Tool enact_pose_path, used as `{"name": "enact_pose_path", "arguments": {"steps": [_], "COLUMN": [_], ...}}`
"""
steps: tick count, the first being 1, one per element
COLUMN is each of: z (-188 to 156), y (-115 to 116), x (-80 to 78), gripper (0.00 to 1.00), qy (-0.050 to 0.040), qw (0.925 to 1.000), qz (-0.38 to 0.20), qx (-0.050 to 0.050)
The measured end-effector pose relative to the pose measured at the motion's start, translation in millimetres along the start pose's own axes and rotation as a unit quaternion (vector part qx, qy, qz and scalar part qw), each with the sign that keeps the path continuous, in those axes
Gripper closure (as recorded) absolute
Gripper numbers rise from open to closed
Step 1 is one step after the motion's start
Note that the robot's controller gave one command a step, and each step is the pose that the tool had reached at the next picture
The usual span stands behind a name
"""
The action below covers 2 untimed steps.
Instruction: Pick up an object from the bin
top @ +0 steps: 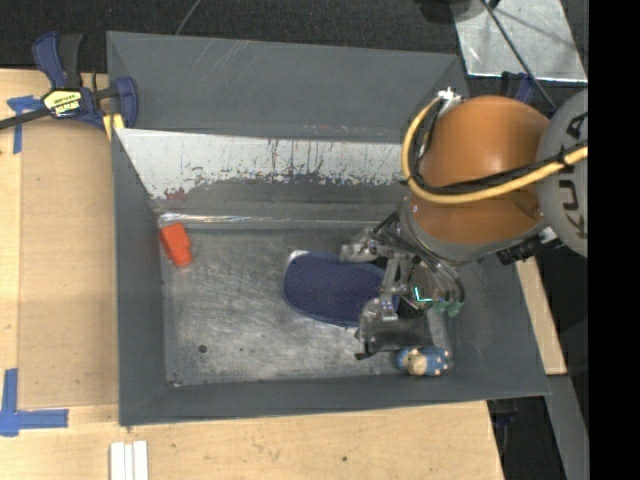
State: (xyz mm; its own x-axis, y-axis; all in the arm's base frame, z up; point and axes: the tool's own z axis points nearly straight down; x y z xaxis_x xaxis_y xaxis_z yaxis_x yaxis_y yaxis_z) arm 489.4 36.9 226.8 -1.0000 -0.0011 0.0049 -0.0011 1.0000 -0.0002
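Small orange block (pixel 176 245) far L of bin (pixel 140 298), near back wall. Dark-blue oval pad (pixel 322 288) mid-floor. Gripper (pixel 388 320) low at pad's R edge; spread or pressed together: can't tell. Small blue-tan obj (pixel 421 361) just beside it, front-R.

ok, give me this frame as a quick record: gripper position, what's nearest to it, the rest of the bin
bin: grey metal bin, three loose things on its floor
gripper: gripper low in the bin's right front part, at the right end of the dark blue pad
nearest thing: dark blue pad, oval, lying flat mid-floor
next nearest: small blue-and-tan thing by the front wall, just beside the gripper
far thing: orange block, left rear, well apart from the gripper
grasp: cannot tell
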Motion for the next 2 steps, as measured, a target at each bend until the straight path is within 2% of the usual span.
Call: {"name": "enact_pose_path", "arguments": {"steps": [1,2], "z": [154.0,151.5], "y": [-50.4,-50.8], "x": [-62.2,-61.7], "gripper": [0.0,1.0], "qy": [-0.0072,-0.0076], "qw": [0.9988,0.9988], "qz": [0.048,0.048], "qx": [-0.004,-0.003]}}
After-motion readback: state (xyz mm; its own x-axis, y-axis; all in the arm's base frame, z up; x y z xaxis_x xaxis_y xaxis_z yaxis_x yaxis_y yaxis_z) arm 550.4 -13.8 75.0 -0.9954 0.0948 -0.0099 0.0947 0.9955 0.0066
